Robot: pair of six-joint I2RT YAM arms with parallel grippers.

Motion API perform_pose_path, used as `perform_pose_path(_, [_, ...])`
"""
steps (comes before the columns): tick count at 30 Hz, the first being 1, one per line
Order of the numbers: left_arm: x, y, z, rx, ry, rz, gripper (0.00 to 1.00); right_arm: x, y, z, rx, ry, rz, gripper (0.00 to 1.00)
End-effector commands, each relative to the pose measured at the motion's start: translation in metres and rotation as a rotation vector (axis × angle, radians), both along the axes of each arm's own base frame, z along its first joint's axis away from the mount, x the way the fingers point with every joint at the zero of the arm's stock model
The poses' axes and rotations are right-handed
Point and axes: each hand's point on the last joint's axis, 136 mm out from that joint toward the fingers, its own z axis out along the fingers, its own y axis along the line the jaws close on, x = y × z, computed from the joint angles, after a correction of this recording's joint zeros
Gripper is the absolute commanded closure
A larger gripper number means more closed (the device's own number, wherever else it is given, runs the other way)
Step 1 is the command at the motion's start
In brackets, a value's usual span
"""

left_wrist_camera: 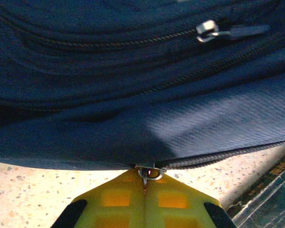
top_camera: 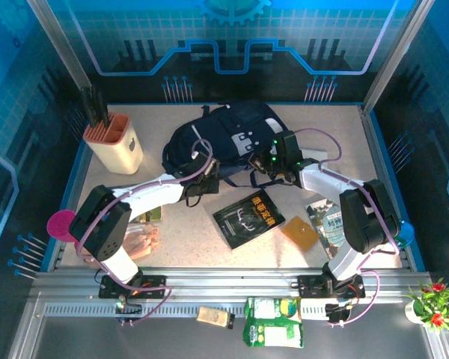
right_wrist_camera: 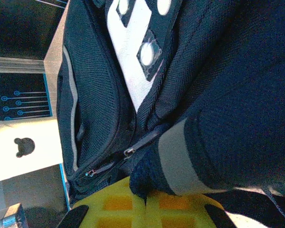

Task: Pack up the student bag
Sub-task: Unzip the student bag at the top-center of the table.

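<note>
Two clamped grips on student bag [top_camera: 224, 127]: left tool [left_wrist_camera: 145, 179], zipper pull [left_wrist_camera: 150, 173]; right tool [right_wrist_camera: 145, 192], fold [right_wrist_camera: 178, 164].

A: Bright, even light from above on the counter [top_camera: 194, 247]; strong blue cast around the edges.
B: Sharp too. Left wrist view: soft blur on the student bag [left_wrist_camera: 133, 71], dim above, yellowish below.
A: Right wrist view: blown-out white at left, deep shadow in folds.

Everything sits on a speckled beige table [top_camera: 187, 243] with a blue rim [top_camera: 375, 157] down the sides. The back wall [top_camera: 232, 30] is a blue panel with circuit-style lines and a gear shape up top. Grey metal posts [top_camera: 60, 45] frame the corners, and slotted aluminium rails [top_camera: 224, 288] run along the front. The light's pretty bluish overall.
</note>
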Motion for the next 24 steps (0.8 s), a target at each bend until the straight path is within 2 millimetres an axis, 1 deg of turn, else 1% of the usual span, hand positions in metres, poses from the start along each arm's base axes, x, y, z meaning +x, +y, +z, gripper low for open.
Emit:
perform_pose_path(1, [0.002, -0.006, 0.001, -0.009, -0.006, -0.058, 0.89, 0.017, 0.002, 0.026, 0.01, -0.089, -0.007, 1.0])
perform_pose_path(3, [0.006, -0.011, 0.0, -0.019, -0.016, -0.071, 0.83, 0.017, 0.004, 0.027, 0.014, -0.091, -0.003, 1.0])
perform_pose_path(5, [0.011, -0.014, -0.002, -0.018, -0.021, -0.077, 0.8, 0.016, 0.005, 0.028, 0.018, -0.09, -0.002, 1.0])
perform_pose_path(10, [0.018, -0.015, -0.005, 0.0, -0.03, -0.077, 0.77, 0.015, 0.006, 0.03, 0.024, -0.091, 0.001, 1.0])
perform_pose_path(13, [0.019, -0.013, -0.007, 0.011, -0.032, -0.071, 0.78, 0.015, 0.006, 0.03, 0.025, -0.091, 0.001, 1.0])
perform_pose_path(16, [0.019, -0.01, -0.008, 0.021, -0.037, -0.062, 0.83, 0.015, 0.006, 0.03, 0.022, -0.093, 0.0, 1.0])
perform_pose_path(19, [0.019, -0.006, -0.007, 0.033, -0.045, -0.053, 0.91, 0.015, 0.004, 0.027, 0.01, -0.09, -0.003, 1.0])
perform_pose_path(23, [0.012, 0.01, -0.009, 0.056, -0.031, -0.041, 1.0, 0.02, -0.005, 0.019, -0.029, -0.096, -0.017, 1.0])
perform_pose_path(24, [0.011, 0.015, -0.01, 0.061, -0.026, -0.036, 1.0, 0.022, -0.009, 0.017, -0.042, -0.097, -0.023, 1.0])
